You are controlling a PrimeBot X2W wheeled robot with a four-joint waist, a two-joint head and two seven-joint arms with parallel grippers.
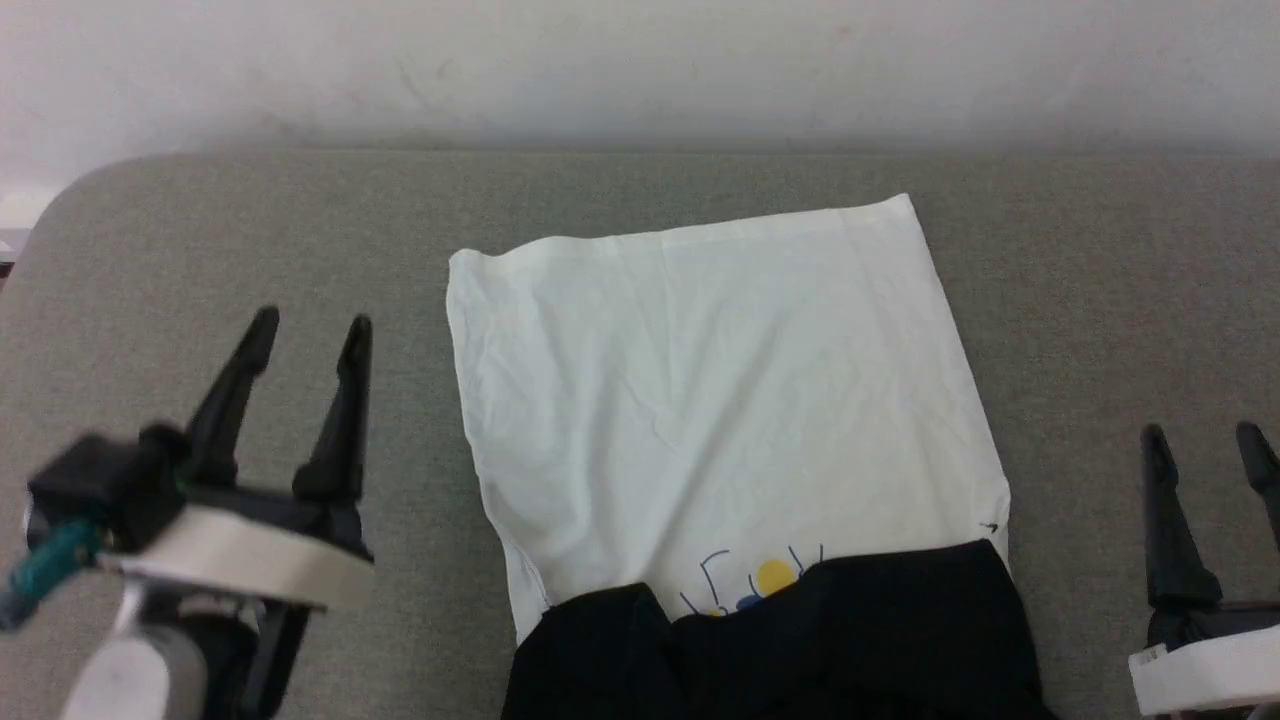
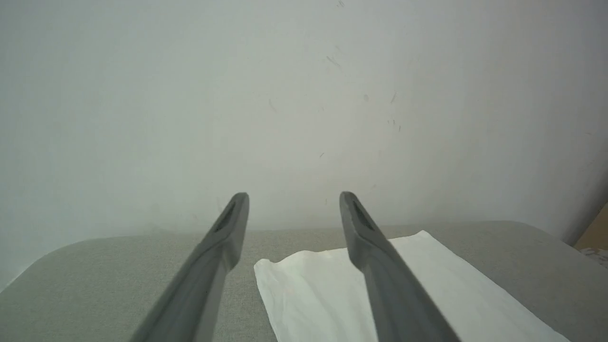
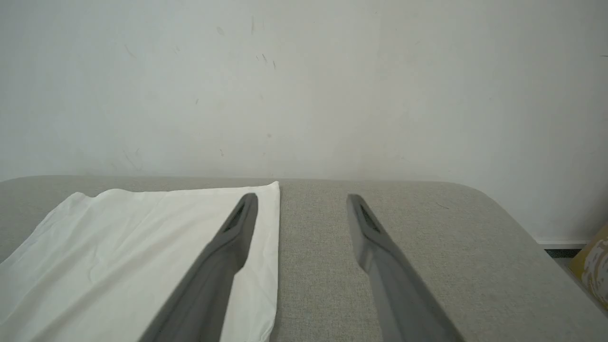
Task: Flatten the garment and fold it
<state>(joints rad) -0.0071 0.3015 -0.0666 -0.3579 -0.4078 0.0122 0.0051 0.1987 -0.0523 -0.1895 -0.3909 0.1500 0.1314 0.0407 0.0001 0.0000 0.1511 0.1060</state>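
Observation:
The garment (image 1: 720, 400) lies spread on the grey table, white body toward the wall, black sleeves folded across its near end over a small yellow-and-blue print. My left gripper (image 1: 310, 330) hovers to the left of the garment, open and empty. At the lower right my right gripper (image 1: 1200, 440) stands open and empty beside the garment's right edge. The left wrist view shows the garment (image 2: 427, 294) beyond my open left gripper (image 2: 293, 197). In the right wrist view the garment (image 3: 118, 247) lies left of my open right gripper (image 3: 301, 199).
The grey padded table (image 1: 200, 230) has rounded corners and ends at a pale wall (image 1: 640, 60). Bare table surface lies on both sides of the garment. A yellowish object (image 3: 593, 270) sits off the table's right end.

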